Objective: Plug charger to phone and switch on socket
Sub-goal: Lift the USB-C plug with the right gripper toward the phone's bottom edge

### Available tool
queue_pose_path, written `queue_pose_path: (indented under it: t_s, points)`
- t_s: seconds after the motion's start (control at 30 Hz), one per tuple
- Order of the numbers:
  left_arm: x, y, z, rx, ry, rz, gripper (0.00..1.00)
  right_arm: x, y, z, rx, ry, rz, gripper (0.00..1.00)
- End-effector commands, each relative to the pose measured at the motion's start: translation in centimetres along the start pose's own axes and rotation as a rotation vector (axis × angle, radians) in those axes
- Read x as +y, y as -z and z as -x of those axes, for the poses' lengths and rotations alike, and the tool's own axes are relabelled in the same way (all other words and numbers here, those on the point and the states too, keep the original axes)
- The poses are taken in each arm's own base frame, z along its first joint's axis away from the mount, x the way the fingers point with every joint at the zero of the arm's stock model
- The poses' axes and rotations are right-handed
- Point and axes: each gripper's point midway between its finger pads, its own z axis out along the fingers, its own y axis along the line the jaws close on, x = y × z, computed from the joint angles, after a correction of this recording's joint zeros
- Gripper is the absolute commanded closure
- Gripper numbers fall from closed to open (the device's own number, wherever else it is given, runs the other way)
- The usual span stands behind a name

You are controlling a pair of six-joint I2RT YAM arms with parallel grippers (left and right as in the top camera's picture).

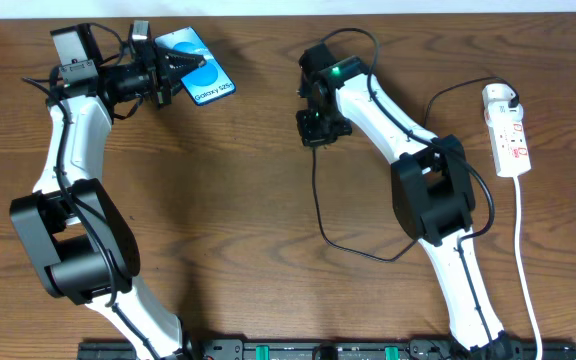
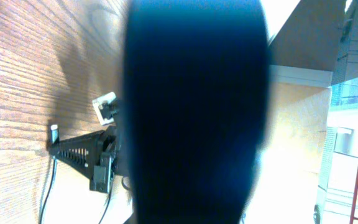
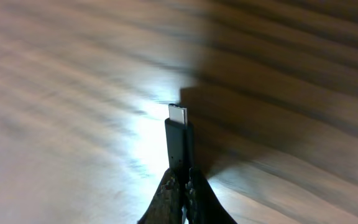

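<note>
The likeliest failure is a missed insertion. The right claw [image 3: 183, 179] is pinched shut on the charger [image 1: 316, 200] just behind its connector tip [image 3: 178, 118], so a small tilt of that tip against the port could jam it or twist it in the grip. The phone [image 1: 208, 85] is held across its middle only, in the closed left claw [image 1: 176, 72]. A push from the connector may swing or slide it, since nothing backs its free ends. The cable's slack loops across the counter [image 1: 228, 200] and passes by the right arm, so it could drag or snag as that arm travels.

The phone sits at the far left of the counter and looks raised and tilted. It fills the left wrist view as a dark blur, so its port cannot be made out. The connector hangs close above bare wood, well apart from the phone and to its right. The socket [image 1: 509, 135] lies at the far right edge, untouched; its switch position cannot be read.
</note>
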Motion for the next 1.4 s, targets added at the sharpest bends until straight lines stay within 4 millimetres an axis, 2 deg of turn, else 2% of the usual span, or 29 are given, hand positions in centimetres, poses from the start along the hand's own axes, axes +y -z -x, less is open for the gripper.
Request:
queue_pose_path:
  t_s: [0.0, 0.1, 0.3, 0.5, 0.63, 0.87, 1.0, 1.17, 1.27, 1.37]
  points:
    - [-0.7, 0.2, -0.6, 0.027, -0.037, -0.030, 0.93, 4.0, 5.5, 0.8, -0.083, 0.235, 0.257, 0.99]
    - [-0.7, 0.2, -0.7, 0.033, -0.032, -0.034, 0.93, 5.3, 9.2, 0.9, -0.135, 0.286, 0.403, 0.99]
    - [-0.7, -0.1, -0.9, 0.041, -0.032, -0.034, 0.93, 5.9, 15.7, 0.1, -0.205, 0.342, 0.675, 0.99]
    - [-1.2, -1.4, -2.0, 0.089, -0.086, -0.050, 0.93, 4.1, 19.2, -2.9, -0.196, 0.387, 0.789, 0.99]
    - [-1.4, -2.2, -2.7, 0.116, -0.113, -0.058, 0.93, 3.1, 19.7, -3.8, -0.180, 0.380, 0.793, 0.99]
    - [-1.6, -3.4, -3.7, 0.149, -0.129, -0.059, 0.93, 3.4, 19.3, -4.2, -0.152, 0.370, 0.782, 0.98]
    - [-1.7, -3.6, -3.9, 0.155, -0.130, -0.059, 0.93, 3.5, 18.4, -4.3, -0.114, 0.351, 0.715, 0.98]
    - [-1.7, -3.6, -3.9, 0.155, -0.130, -0.059, 0.93, 3.1, 18.2, -4.1, -0.097, 0.296, 0.577, 0.98]
    - [-1.7, -3.6, -3.9, 0.155, -0.130, -0.059, 0.93, 3.9, 19.8, -4.7, -0.124, 0.343, 0.498, 0.98]
    - [-1.7, -3.6, -3.9, 0.155, -0.130, -0.059, 0.93, 5.3, 21.8, -5.6, -0.158, 0.385, 0.491, 0.98]
